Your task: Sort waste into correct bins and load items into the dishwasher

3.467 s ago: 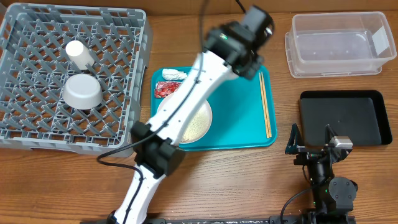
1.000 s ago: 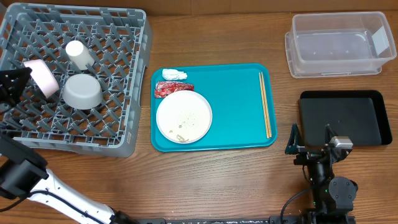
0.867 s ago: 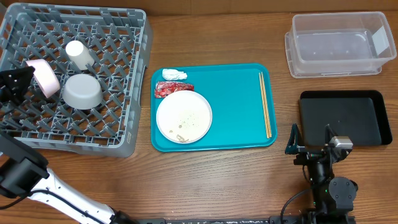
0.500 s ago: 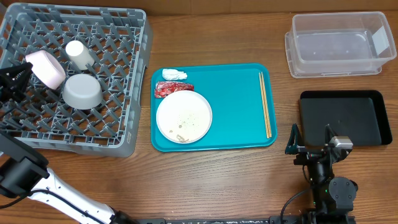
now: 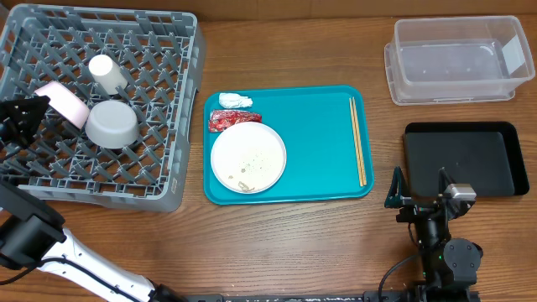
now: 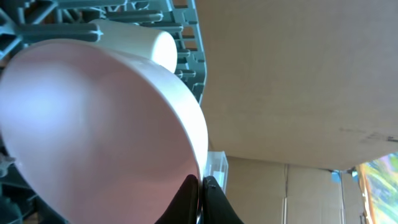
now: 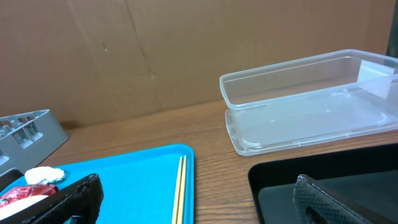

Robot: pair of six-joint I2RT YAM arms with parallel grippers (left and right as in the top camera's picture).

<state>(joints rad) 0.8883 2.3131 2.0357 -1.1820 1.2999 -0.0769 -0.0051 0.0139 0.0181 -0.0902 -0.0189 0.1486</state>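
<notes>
Pinched only by its rim in the closed left hand [image 5: 32, 107], the tilted pale pink bowl [image 5: 64, 99] at the left of the grey lattice dish rack [image 5: 151, 180] could slip onto the neighbouring grey-blue bowl [image 5: 112, 123].

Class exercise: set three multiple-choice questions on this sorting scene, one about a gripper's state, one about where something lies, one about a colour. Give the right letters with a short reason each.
1. The left gripper is:
A. open and empty
B. shut on the rim of the pink bowl
C. out of view

2. The chopsticks lie:
A. in the pink bowl
B. under the left gripper
C. on the teal tray

3. The wrapper beside the white plate is:
A. red
B. green
C. black

Answers:
1 B: the left wrist view shows both fingers pinching the rim.
2 C: the overhead view shows them along the tray's right side.
3 A: it shows red against the teal.
</notes>
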